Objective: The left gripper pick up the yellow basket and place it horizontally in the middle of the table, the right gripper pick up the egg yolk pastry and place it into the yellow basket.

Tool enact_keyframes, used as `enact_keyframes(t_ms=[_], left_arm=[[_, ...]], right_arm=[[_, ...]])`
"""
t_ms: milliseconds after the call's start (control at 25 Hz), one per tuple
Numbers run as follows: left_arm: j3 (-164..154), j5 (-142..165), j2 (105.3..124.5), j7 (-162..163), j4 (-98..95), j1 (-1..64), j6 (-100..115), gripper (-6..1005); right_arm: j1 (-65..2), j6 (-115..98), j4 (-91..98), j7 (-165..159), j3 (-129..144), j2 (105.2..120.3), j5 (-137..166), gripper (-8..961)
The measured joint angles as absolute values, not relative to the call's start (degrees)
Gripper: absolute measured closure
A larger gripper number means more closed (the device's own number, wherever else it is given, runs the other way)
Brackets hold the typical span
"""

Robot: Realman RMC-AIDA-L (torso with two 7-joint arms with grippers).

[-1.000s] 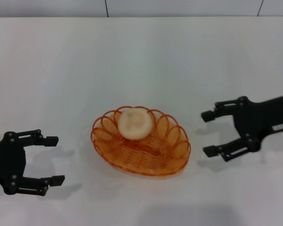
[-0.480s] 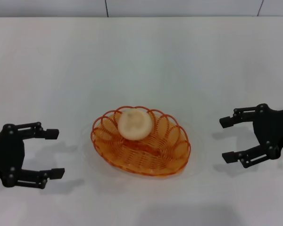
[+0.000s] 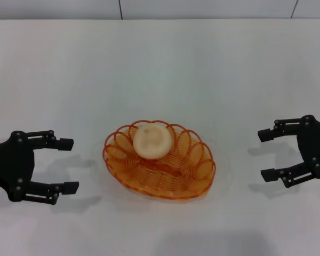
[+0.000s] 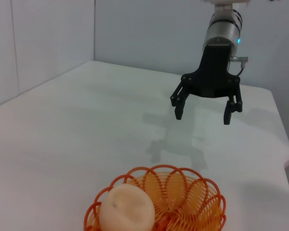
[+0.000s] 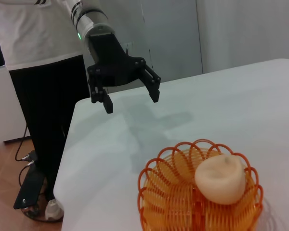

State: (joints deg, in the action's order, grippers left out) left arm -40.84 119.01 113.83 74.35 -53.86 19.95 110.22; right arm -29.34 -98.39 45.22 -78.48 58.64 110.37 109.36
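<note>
White tabletop (image 3: 165, 69) spread wide and bare under both arms. At the left edge, the left gripper (image 3: 68, 165) hovered with its fingers spread and nothing between them, well apart from the yellow basket (image 3: 159, 159). That basket lay flat near the table's middle, with the egg yolk pastry (image 3: 152, 140) resting inside at its far end. At the right, the right gripper (image 3: 266, 154) hung released and empty, clear of the basket. Both placements looked done; nothing appeared left.
</note>
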Motion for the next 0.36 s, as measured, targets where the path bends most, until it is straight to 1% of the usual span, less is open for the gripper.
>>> enact_keyframes(t_ms=[360], left_arm=[[-40.92, 119.34, 113.82, 74.44, -53.87, 20.15, 110.21, 127]], right_arm=[[-29.48, -98.37, 45.0, -78.45, 58.62, 110.27, 109.35, 79]])
